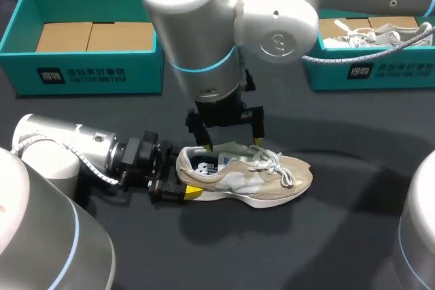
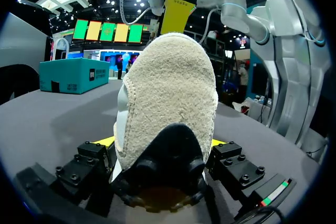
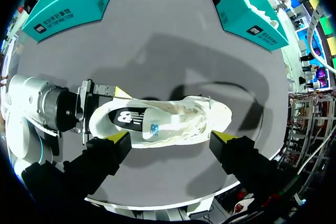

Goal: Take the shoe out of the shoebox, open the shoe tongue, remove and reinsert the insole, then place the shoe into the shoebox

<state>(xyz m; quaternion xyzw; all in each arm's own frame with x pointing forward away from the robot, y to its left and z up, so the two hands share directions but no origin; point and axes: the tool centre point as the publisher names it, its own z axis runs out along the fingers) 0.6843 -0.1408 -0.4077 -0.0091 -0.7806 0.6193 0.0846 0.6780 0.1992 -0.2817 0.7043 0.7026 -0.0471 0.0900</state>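
Table [image 1: 340,236]: dark grey, two teal boxes along its far edge. The left box [image 1: 81,76] held brown cardboard [image 1: 95,35]. The right box [image 1: 380,73] held a second pale shoe [image 1: 370,35].

My right arm [image 1: 224,25] reached past the middle and stood over the shoe. My left arm [image 1: 61,147] lay low along the table, coming in at the heel.

Shoe [image 1: 251,178]: beige and white, out of both boxes, sole down on the table near the middle, toe toward my right, heel toward my left.

Left gripper [image 1: 181,178]: clamped on the heel, one yellow-tipped finger on each side, both touching. The left wrist view confirmed it, with the heel filling the gap between the fingers [image 2: 105,142].

Right gripper [image 3: 172,138]: fingers spread wide, above the shoe and holding nothing. From its own view one tip sat beside the heel end, the other beside the toe end.

Insole [image 3: 131,121]: dark, seated inside the shoe, visible through the opening.

Laces [image 1: 272,161]: white, loose over the tongue.
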